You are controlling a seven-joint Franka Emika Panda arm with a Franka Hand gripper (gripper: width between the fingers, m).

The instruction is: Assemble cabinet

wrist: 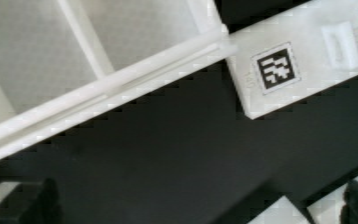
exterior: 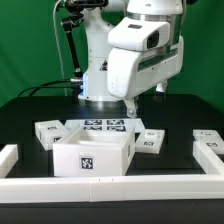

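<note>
The cabinet box [exterior: 92,155], large and white with a square tag on its front, stands at the front centre of the black table. In the wrist view its ribbed open side [wrist: 78,70] fills one corner. Small white tagged blocks [exterior: 150,141] lie to the exterior view's left [exterior: 47,132], just right of the box and far right [exterior: 208,140]. My gripper [exterior: 131,106] hangs above the table behind the box's right end. In the wrist view it [wrist: 194,200] is open and empty over bare black table, with its dark fingers [wrist: 25,203] wide apart.
The marker board [exterior: 100,125] lies behind the box and a tagged block shows in the wrist view [wrist: 274,70] beside it. White border rails run along the left [exterior: 8,160], front [exterior: 110,190] and right [exterior: 212,158]. The robot base [exterior: 100,70] stands at the back.
</note>
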